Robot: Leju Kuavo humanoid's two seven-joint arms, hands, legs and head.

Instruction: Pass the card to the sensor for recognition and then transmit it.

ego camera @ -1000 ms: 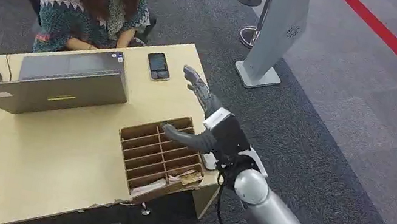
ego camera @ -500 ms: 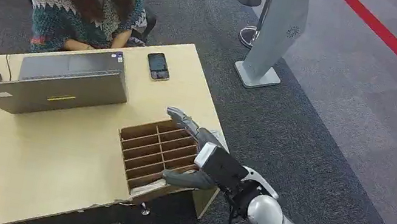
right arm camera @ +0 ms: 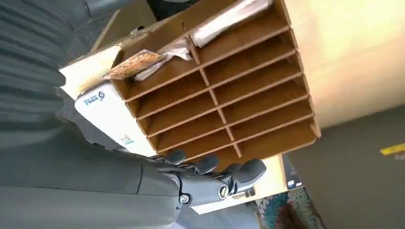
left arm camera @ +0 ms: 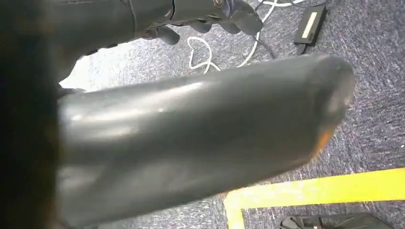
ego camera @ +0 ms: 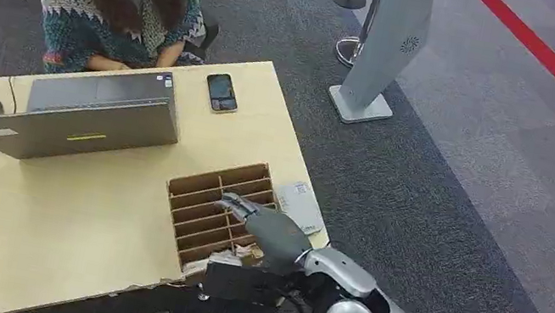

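The right hand [ego camera: 267, 232] hovers over the wooden slotted box [ego camera: 206, 200], fingers stretched out and holding nothing. The white card [ego camera: 302, 205] lies flat on the desk [ego camera: 56, 221] — at the box's three o'clock, just beside it. The left hand's [left arm camera: 210, 14] state I cannot tell.

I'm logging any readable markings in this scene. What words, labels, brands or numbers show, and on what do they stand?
No text can be read in full.
White card reader beside the wooden divider box: a blue logo and small print, too blurred to read.
Laptop: a yellow strip and stickers, too small to read.
Phone: screen content, illegible.
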